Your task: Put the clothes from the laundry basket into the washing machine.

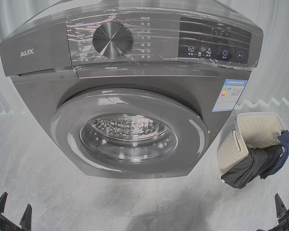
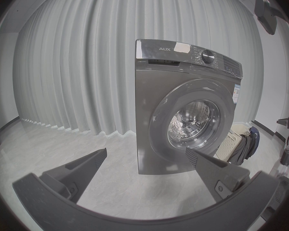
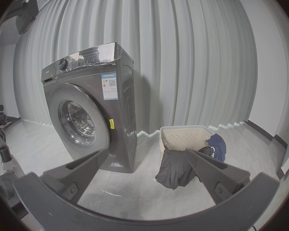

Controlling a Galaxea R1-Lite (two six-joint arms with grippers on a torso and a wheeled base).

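The clothes (image 1: 255, 167) - a black garment and a navy one - hang limp over the near rim of the basket (image 1: 258, 129). The basket stands on the floor just beside the washer (image 1: 135, 81), at about 4 o'clock from its shut door (image 1: 67, 125). They look light, soft and floppy, and likely to trail, so a pinch on a bunched fold at the rim should hold better than one on a loose hem. The left gripper (image 1: 15, 206) and right gripper (image 1: 286, 193) both gape wide and hold nothing - at 7 and 5 o'clock in the head view, short of the basket.
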